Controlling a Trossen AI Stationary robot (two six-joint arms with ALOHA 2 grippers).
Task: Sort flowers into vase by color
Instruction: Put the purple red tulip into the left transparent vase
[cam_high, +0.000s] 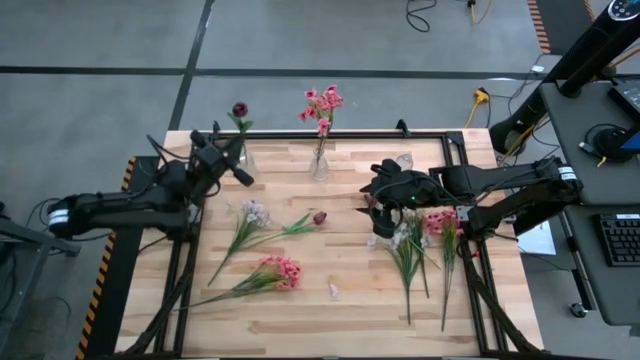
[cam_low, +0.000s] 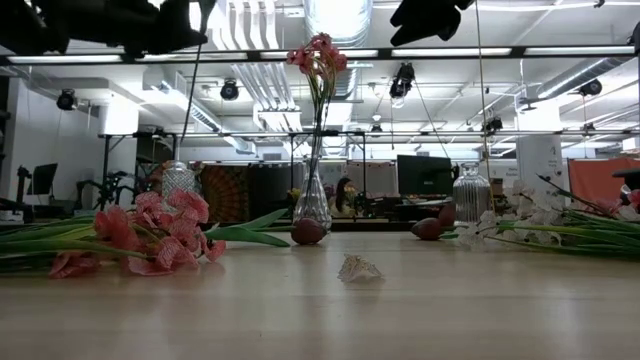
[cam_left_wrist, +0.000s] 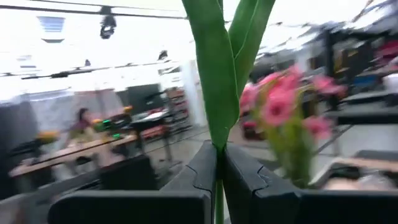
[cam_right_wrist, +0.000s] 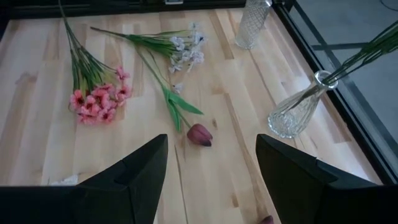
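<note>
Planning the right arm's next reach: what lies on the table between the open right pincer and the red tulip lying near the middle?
Only bare wood separates the right pincer from the red tulip, as the right wrist view shows.

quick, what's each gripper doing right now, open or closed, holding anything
Left gripper: closed on a dark red tulip's stem.
Right gripper: open, holding nothing, above the table.

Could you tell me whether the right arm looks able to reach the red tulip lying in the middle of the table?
Probably yes: the right gripper hovers open close to the red tulip, with only bare table between them.
</note>
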